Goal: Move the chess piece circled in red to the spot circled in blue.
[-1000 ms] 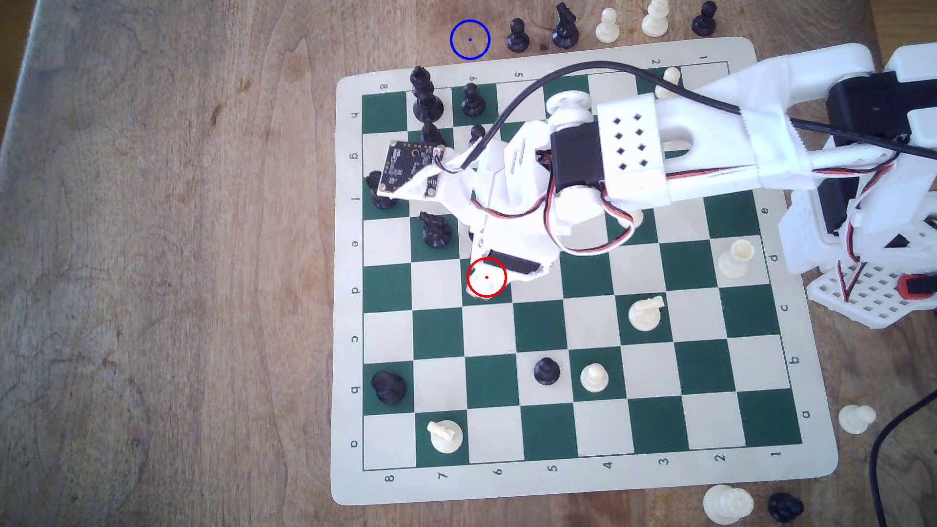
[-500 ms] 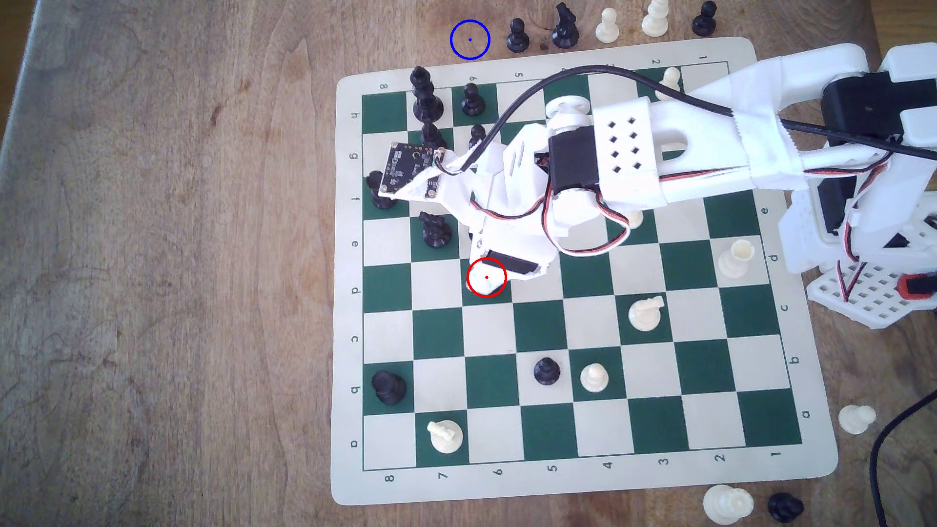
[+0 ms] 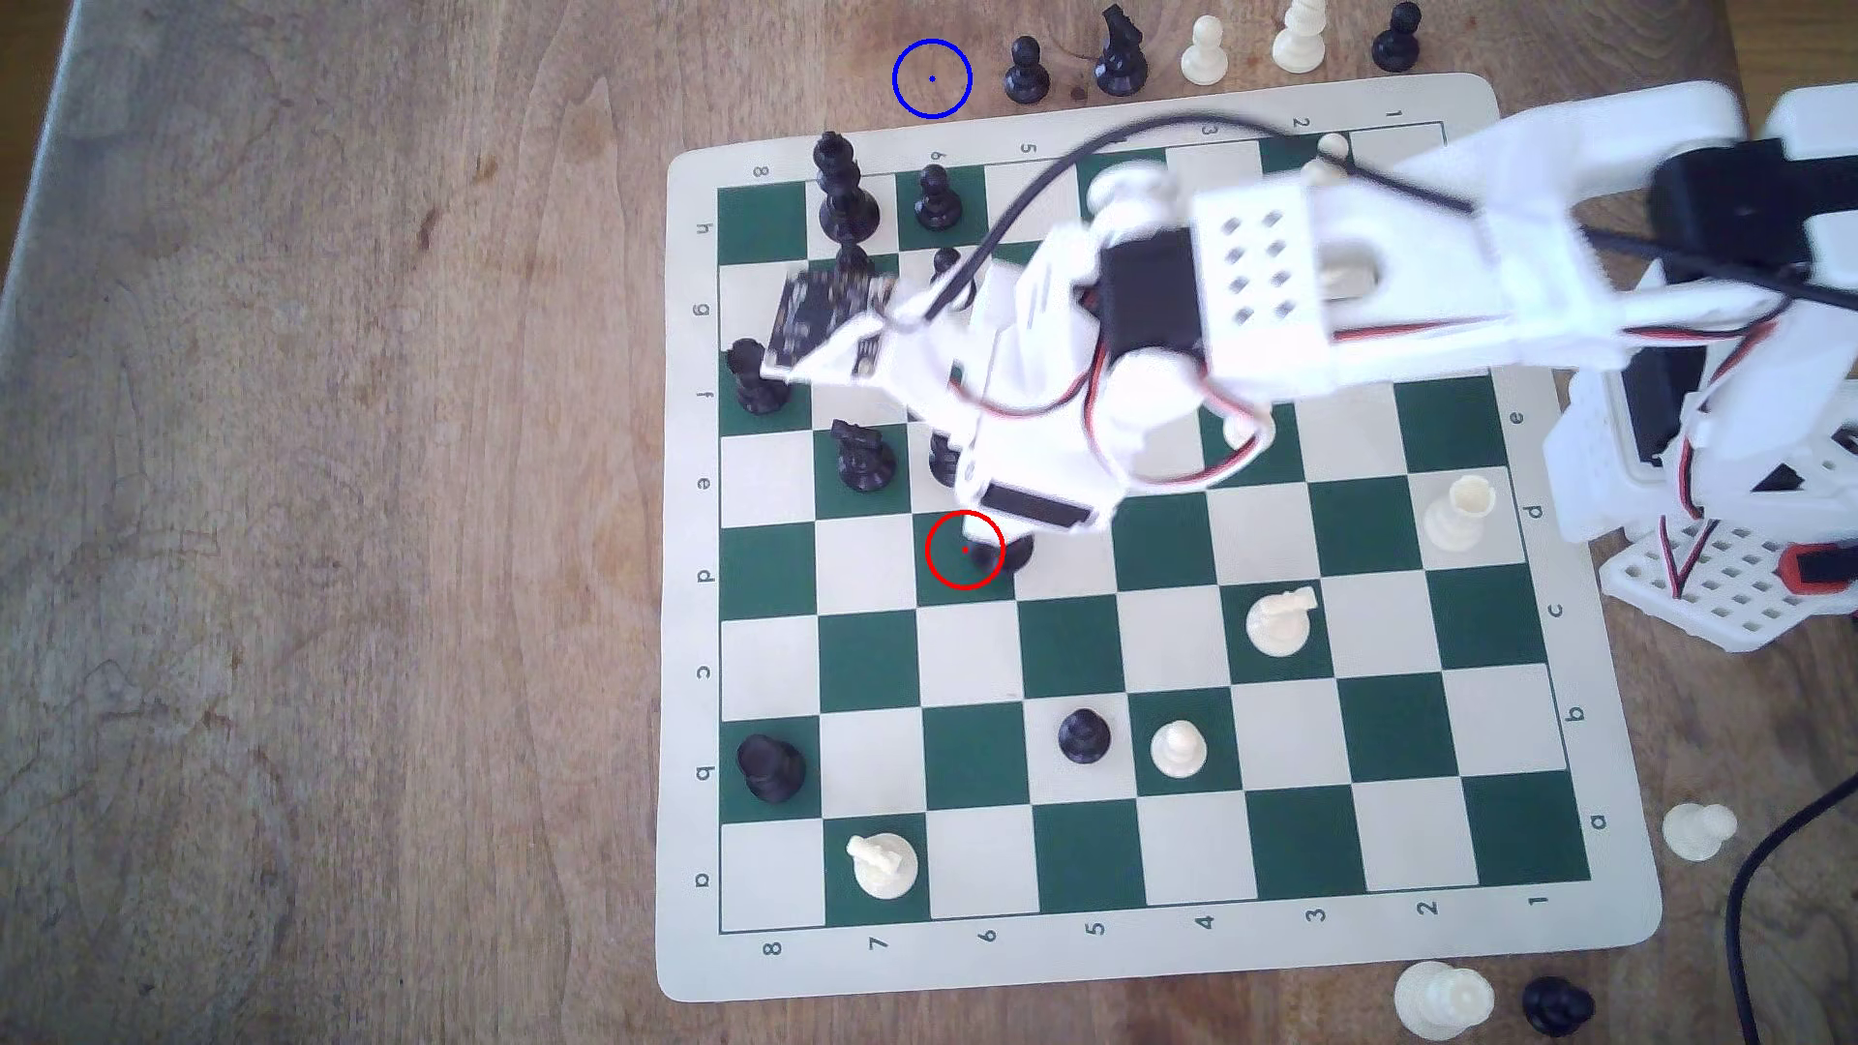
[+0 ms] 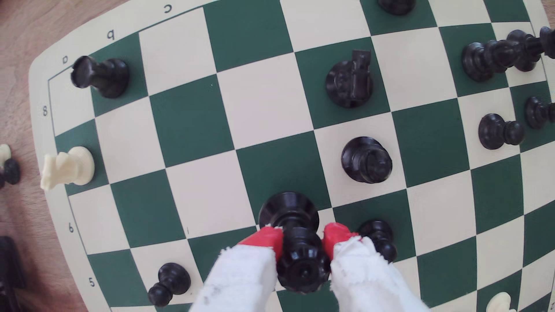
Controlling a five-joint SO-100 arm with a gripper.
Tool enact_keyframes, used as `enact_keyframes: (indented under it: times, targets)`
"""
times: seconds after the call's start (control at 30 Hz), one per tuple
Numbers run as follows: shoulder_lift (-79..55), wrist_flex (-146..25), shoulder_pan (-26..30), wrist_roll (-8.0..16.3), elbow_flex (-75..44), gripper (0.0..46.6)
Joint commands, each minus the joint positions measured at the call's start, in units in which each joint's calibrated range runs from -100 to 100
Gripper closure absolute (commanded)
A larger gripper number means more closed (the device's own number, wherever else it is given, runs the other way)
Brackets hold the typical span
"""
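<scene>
Now the pincer (image 4: 303, 240) pinches the black queen (image 4: 295, 240) just under its ridged coronet, red fingertips (image 4: 270, 237) pressed on both sides of the neck. In the exterior view the queen's base (image 3: 1010, 553) shows at the red ring's right edge, on the chessboard (image 3: 694, 603). Well apart, the blue-ringed spot (image 3: 932, 78) lies on bare desk (image 3: 302, 502), beside a black pawn (image 3: 1026, 70).

The exterior view looks straight down from high above the green-and-cream chessboard mat (image 3: 1156, 965) and brown wooden tabletop (image 3: 352, 553). The wrist view looks down from close above; both share the mat's central squares.
</scene>
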State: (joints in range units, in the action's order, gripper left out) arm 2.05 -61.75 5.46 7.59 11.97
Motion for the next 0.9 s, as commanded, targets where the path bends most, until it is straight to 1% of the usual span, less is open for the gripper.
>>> enact_keyframes:
  times: [0.0,0.03,0.17,0.2,0.37,0.5,0.63,0.87]
  targets:
    - [8.13,-10.32,-3.70,-0.10,-17.41,43.6]
    - [8.22,-12.45,-6.04,-0.49,-20.41,43.6]
    - [7.37,-13.84,-11.68,-1.61,-22.76,43.6]
    - [6.61,-13.19,-14.33,-2.20,-22.94,43.6]
    - [3.30,-7.21,-21.45,-4.20,-22.94,43.6]
    - [-1.54,-1.39,-25.52,-5.62,-22.94,43.6]
    - [-6.81,3.93,-28.34,-6.69,-22.94,43.5]
    - [-12.58,10.24,-31.15,-8.74,-24.30,43.5]
